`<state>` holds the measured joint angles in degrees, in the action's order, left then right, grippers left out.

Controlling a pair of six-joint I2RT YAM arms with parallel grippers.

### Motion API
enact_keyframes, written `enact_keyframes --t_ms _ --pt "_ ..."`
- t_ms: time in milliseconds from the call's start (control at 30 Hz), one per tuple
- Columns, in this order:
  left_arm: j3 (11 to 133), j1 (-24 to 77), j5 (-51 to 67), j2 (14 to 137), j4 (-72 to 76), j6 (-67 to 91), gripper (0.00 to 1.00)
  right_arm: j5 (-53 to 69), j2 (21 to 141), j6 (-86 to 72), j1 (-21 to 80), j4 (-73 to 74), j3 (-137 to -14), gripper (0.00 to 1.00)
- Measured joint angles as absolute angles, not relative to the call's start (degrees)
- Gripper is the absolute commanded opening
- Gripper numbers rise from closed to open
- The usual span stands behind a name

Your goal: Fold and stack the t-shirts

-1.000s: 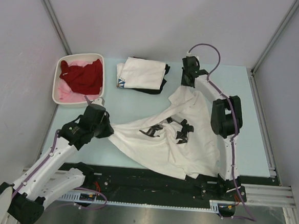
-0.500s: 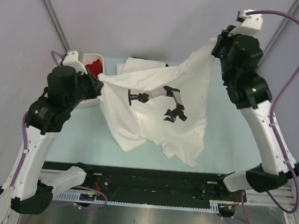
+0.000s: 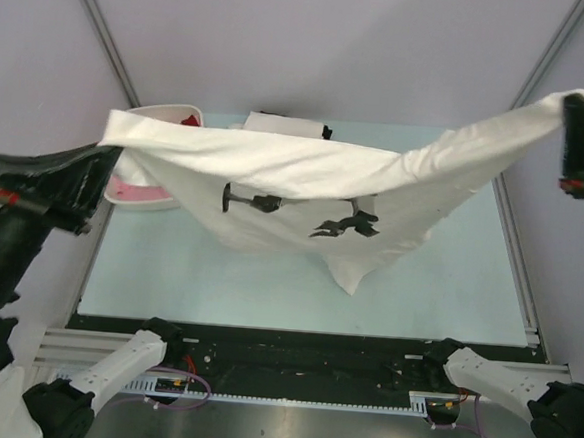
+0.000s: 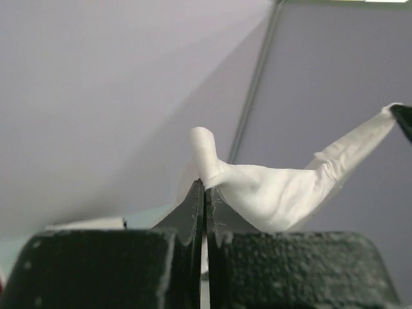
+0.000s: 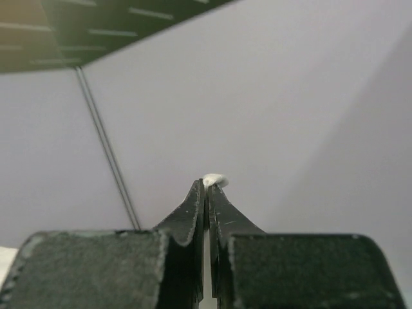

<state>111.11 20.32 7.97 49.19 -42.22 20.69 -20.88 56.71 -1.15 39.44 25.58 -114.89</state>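
Observation:
A cream-white t-shirt (image 3: pixel 304 185) with a black print hangs stretched in the air between both arms, high above the table. My left gripper (image 3: pixel 106 131) is shut on its left corner; in the left wrist view (image 4: pixel 205 183) the cloth (image 4: pixel 270 190) bulges out beside the closed jaws. My right gripper (image 3: pixel 571 103) is shut on its right corner; in the right wrist view (image 5: pixel 206 183) only a small white tip (image 5: pixel 215 179) shows above the closed jaws. Folded shirts, white on black (image 3: pixel 278 125), lie at the table's back, mostly hidden by the hanging shirt.
A white oval basin (image 3: pixel 158 195) with pink and dark red cloth stands at the back left, partly hidden by the shirt. The pale green table top (image 3: pixel 268 277) lies below. Grey walls with metal posts surround the table.
Both arms have risen and spread far apart, lifting the white shirt off the table and stretching it wide in the air. Both grippers stay shut on its corners.

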Motion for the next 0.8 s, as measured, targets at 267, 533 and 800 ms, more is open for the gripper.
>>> enact_keyframes --t_ms 267,533,800 --pt "113.99 20.32 16.86 41.3 -30.33 21.21 0.0 -3.42 52.45 -7.25 23.09 22.87 -124.01 0.0" --pt "114.41 20.32 18.39 41.63 -27.38 22.41 0.0 6.72 56.62 -14.0 10.15 23.51 -131.63 0.0" --pt "91.48 20.32 14.63 41.65 -22.85 22.48 0.0 5.17 56.49 -16.12 8.86 19.94 -109.93 0.0"
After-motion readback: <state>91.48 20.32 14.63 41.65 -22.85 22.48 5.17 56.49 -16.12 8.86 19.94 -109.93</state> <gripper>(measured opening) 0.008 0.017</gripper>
